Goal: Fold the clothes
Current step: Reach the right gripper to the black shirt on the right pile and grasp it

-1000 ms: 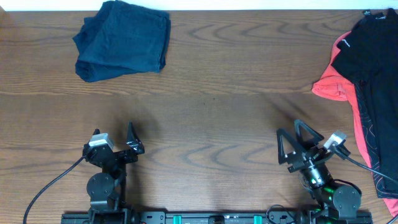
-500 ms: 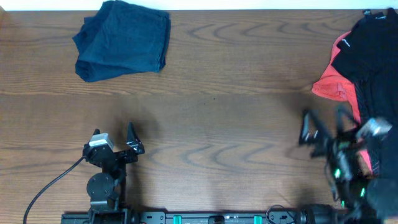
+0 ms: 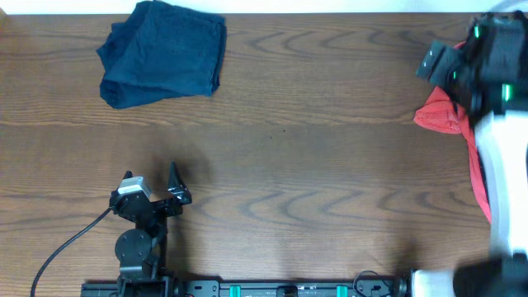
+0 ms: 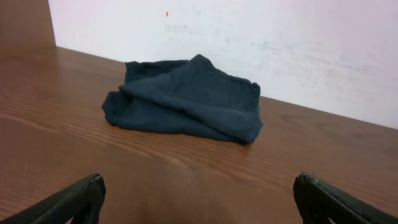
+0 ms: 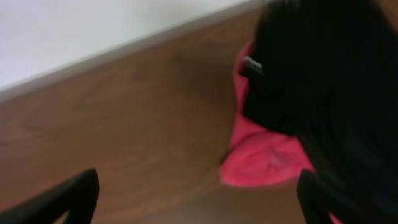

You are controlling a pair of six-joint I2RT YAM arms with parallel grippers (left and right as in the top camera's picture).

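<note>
Hovering wide-spread right gripper [image 5: 196,200] near black garment [image 5: 323,81], coral-pink garment [image 5: 261,158].

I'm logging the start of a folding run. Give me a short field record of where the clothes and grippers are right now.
navy garment: loosely bunched, alone at the far left of the table
coral-pink garment: far right, partly under the black garment
left gripper: open, empty, well above bare wood, facing the navy garment
right gripper: open, empty, by the right pile, touching nothing; view blurred
</note>
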